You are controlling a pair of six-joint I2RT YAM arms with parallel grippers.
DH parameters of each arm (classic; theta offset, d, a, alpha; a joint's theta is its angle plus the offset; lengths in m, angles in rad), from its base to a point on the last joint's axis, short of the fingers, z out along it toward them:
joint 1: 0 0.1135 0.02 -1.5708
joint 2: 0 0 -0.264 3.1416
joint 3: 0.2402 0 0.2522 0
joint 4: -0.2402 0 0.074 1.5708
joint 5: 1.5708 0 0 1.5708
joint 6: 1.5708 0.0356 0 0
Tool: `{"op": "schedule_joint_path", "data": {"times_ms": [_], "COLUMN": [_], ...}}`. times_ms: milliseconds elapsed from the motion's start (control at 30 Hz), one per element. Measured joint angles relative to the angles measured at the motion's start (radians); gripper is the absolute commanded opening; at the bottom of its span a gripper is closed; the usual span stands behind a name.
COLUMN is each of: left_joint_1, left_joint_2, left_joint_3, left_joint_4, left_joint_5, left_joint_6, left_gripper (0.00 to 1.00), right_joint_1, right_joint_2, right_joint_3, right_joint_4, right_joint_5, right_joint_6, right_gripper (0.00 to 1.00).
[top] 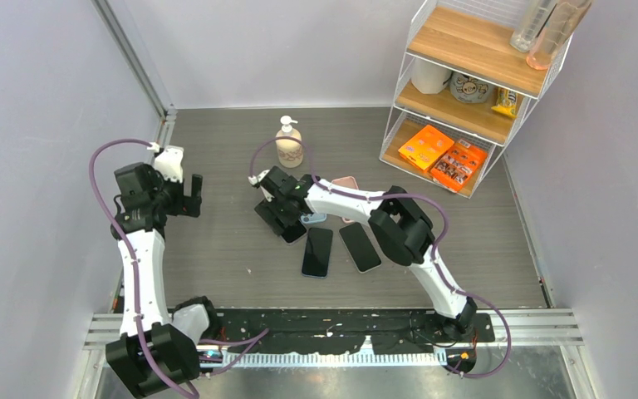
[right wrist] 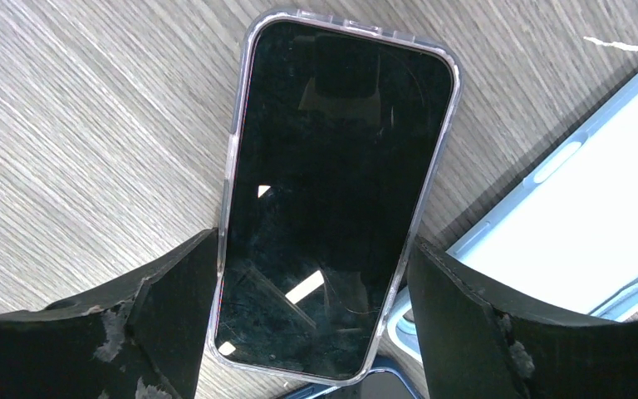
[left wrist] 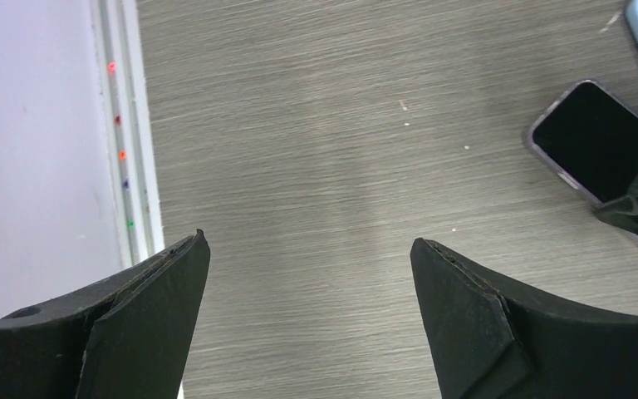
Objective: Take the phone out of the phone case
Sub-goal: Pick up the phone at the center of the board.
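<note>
Looking through the right wrist camera, we see the phone [right wrist: 332, 199] lying screen-up on the grey wood-grain table [right wrist: 66, 125], seated in its clear case [right wrist: 234, 150]. The right gripper [right wrist: 316, 249] straddles it. One black finger sits against each long edge of the clear case, at the end of the phone nearest the camera, so the fingers are closed to the case's width. Just right of the phone lies a light blue case [right wrist: 581, 208]. Its corner comes up to the clear case, though we cannot tell whether the two touch.

From the left wrist camera, the left gripper [left wrist: 309, 249] hangs over bare table well to the left of the phone, its fingers spread wide with nothing between them. The phone shows at the right edge of this view, with a black finger of the right gripper crossing its corner.

From above, the phone is mostly hidden beneath the right gripper. Beyond the phone, toward the back wall, stands a soap bottle [top: 289, 143]. To the right of the phone and nearer the arm bases lie a dark phone [top: 316, 251] and a second dark phone [top: 360, 246] — close together but apart. A pink object [top: 347, 182] peeks out behind the right arm, right of the phone. A wire shelf [top: 465, 91] stands well to the right of the phone, against the far corner.
</note>
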State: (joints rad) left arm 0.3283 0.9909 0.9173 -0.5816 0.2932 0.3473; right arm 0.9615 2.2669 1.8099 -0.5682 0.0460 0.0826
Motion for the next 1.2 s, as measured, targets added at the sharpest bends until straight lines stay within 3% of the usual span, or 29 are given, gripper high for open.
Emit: {"op": "schedule_joint_path", "data": {"times_ms": [533, 900, 1200], "left_joint_1": [0.000, -0.016, -0.177], "left_joint_2": [-0.047, 0.055, 0.158], "left_joint_3": [-0.004, 0.117, 0.220], "left_joint_4": [0.007, -0.107, -0.165], "left_joint_5": [0.136, 0.439, 0.657], "left_joint_6": [-0.083, -0.117, -0.289], "left_gripper": [1.00, 0.96, 0.96], "right_joint_1": [0.002, 0.005, 0.023], "right_joint_2": [-0.109, -0.336, -0.578], "right_joint_3": [0.020, -0.009, -0.182], "right_joint_4": [-0.072, -0.086, -0.041], "right_joint_5": [-0.053, -0.117, -0.107], "right_joint_6": [-0.108, -0.230, -0.375], "right_gripper": [0.05, 0.05, 0.05]}}
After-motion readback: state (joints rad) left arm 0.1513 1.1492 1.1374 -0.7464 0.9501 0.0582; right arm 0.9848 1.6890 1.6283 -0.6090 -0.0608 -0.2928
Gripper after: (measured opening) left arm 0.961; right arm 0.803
